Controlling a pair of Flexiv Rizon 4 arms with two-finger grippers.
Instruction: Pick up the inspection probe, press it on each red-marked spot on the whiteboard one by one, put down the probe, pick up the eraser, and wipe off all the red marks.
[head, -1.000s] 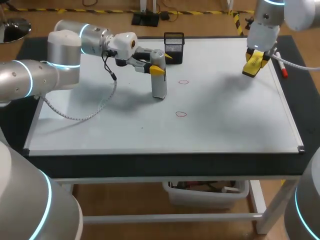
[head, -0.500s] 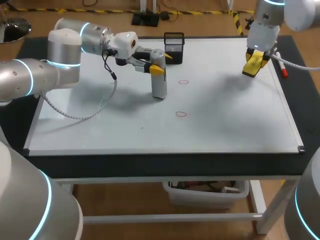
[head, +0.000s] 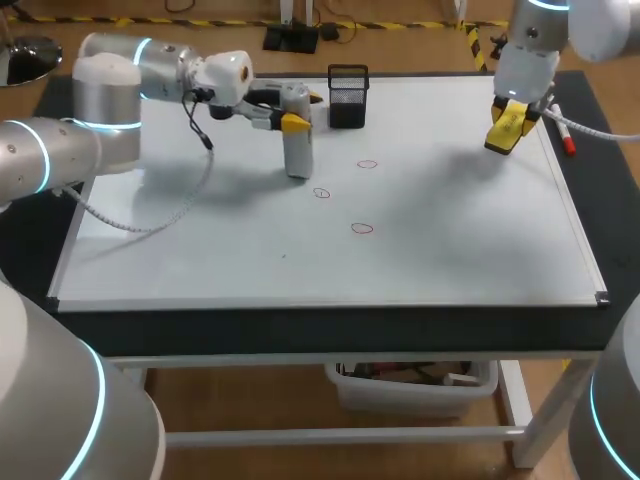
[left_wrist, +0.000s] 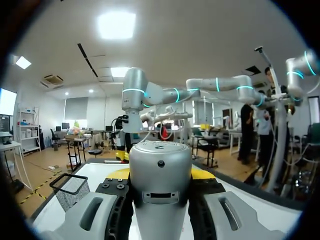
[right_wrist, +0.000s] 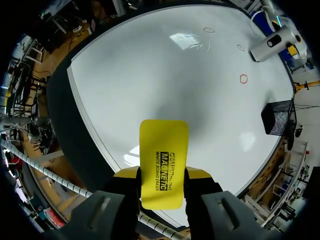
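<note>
probe: silver-white cylinder (head: 297, 150), upright on the whiteboard (head: 450, 250), back-left part of it; whether its lower end touches the board surface, cannot tell.
left gripper: (head: 297, 112) pinching the probe near its top, one finger on each side; the left wrist view shows the probe's body filling the gap between both fingers.
left arm: comes in level from the probe's left, cable hanging under it.
mark 1: red ring (head: 321, 193) just beside the probe's base, on its front-right, not covered.
mark 2: red ring (head: 367, 163) near the probe, off to its right.
mark 3: red ring (head: 362, 228) further out from the probe, front-right, past mark 1.
mesh basket: black (head: 347, 95), near the probe's top, behind and right of it, at the board's back edge.
eraser: yellow (right_wrist: 163, 162), well apart from the probe, over the board's far right side.
right gripper: (head: 505, 128) clamped on the eraser from both sides, held above the board.
marker pen: red-capped (head: 566, 138), just beside the right gripper, at the board's right edge.
table: dark top (head: 330, 325) around the board.
</note>
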